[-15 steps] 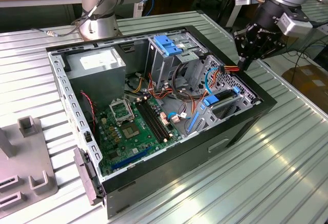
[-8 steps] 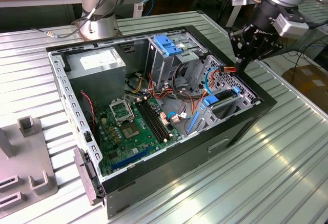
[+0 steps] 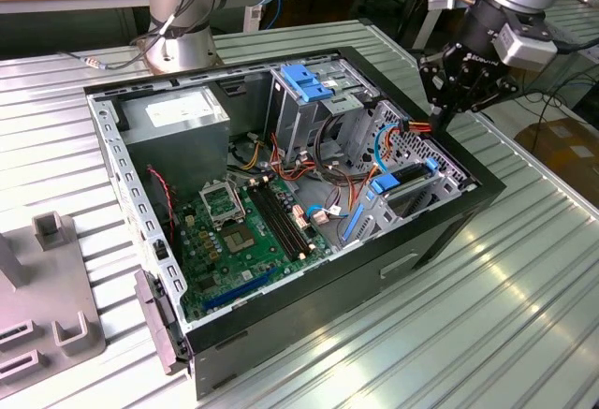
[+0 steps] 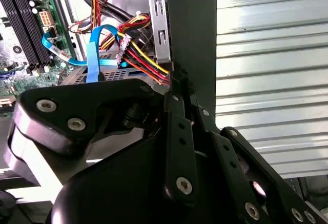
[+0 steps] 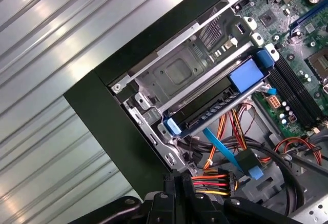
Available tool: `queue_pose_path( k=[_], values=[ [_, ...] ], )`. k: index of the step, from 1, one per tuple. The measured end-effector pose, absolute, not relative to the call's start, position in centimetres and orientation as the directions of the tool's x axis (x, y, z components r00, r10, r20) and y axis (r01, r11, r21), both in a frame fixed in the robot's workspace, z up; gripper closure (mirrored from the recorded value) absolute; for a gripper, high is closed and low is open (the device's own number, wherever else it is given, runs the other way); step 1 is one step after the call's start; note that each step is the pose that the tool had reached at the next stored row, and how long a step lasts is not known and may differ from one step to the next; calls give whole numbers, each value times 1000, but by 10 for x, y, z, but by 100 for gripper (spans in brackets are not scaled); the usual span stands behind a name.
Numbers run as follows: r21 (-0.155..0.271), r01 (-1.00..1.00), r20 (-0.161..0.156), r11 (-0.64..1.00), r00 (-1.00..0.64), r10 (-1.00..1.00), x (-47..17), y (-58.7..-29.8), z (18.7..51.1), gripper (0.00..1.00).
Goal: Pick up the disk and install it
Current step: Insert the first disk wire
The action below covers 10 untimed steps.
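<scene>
- Slatted metal table: fills the lower right of the exterior view and bears the open computer case, which lies on its side with its black wall toward the camera.
- Motherboard: green, on the case floor, lower centre of the frame, well apart from the gripper.
- The disk: sits in the bay at the case corner on the exterior view's right, in the middle height of the frame. It stands on edge inside its blue carrier. In the first wrist view the disk appears seated between the bay's metal rails, with a blue tab at one end and a blue clip at the other.
- Long axis of the disk: in the exterior view it runs from lower left to upper right, along the case wall. Its far end points toward the gripper.
- Gripper: hangs just beyond and above that far end, in the upper right of the frame, so the disk lies below it and toward the camera. The single arm carries it.
- Gripper state: in both wrist views the gripper has its fingers drawn together, tips touching the bundle of red, yellow and black wires. They pinch the bundle. It does not hold the disk.
- Upright metal cage: blue-topped, upper centre, beyond the disk.
- Grey power-supply box: upper left, farthest from the gripper.
</scene>
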State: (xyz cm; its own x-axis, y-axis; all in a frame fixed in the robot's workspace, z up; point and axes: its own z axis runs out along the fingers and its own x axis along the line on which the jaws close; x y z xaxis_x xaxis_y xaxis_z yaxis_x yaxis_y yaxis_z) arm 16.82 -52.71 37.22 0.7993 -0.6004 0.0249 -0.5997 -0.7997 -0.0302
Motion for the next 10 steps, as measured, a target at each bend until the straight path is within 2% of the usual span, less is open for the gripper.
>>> queue_pose_path(
  k=[10],
  values=[
    [-30,-649,25,-760,760,-650,162,-528,372,83]
  ],
)
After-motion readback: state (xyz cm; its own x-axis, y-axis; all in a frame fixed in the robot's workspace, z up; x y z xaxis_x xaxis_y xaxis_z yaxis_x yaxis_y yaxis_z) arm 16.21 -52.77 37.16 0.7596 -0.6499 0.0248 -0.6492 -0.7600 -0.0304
